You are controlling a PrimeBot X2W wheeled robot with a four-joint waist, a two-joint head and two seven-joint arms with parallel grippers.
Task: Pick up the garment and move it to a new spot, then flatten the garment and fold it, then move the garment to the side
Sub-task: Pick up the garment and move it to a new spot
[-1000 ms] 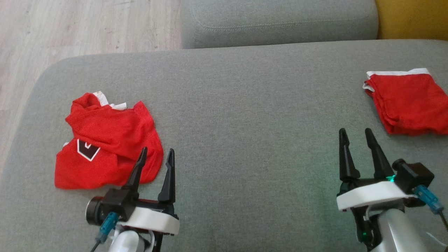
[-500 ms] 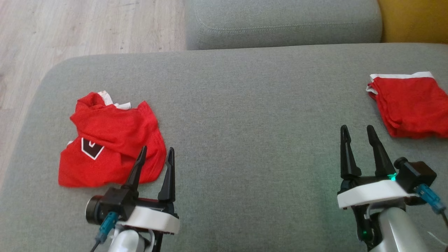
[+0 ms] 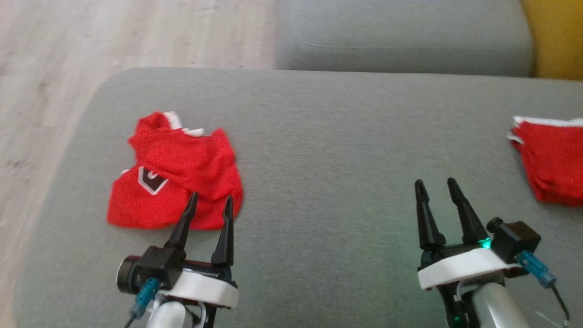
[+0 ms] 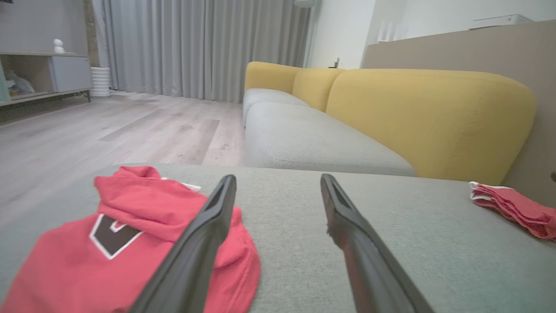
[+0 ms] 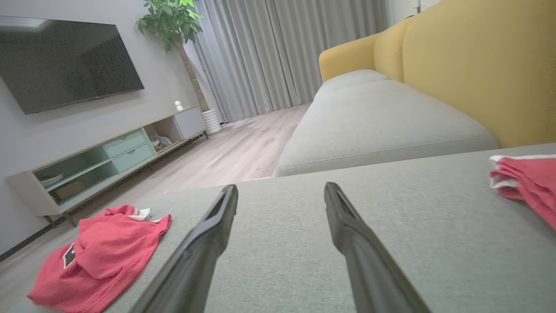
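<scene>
Head view: a grey seat cushion (image 3: 337, 132) spans the frame. The crumpled garment (image 3: 175, 182) lies on its left part and a folded garment (image 3: 553, 159) at its right edge, well apart.
Crumpled garment: red with a dark emblem outlined in white, and white trim at the far end. It sits heaped in loose folds, so it likely needs lifting and spreading before any fold.
Folded garment: red with a white band, stacked in neat layers. It was probably set aside as finished, which would explain its place off to the side.
Left gripper (image 3: 212, 197): released, jaws spread wide with nothing between them. Its tips sit at the near edge of the crumpled garment, a sensible spot to begin the pick. Whether a finger touches the cloth cannot be told.
Right gripper (image 3: 434, 181): released and empty, over bare cushion between the 2 garments, nearer the folded one. It is moving, clear of the pick.
Second cushion (image 3: 401, 41): grey, just beyond the first, with nothing to do with the task.
Count: 2 red garments, 2 grippers, 4 dark fingers, 2 grey cushions.
Progress: the pick-up is not yet made, so all 3 task steps remain.
</scene>
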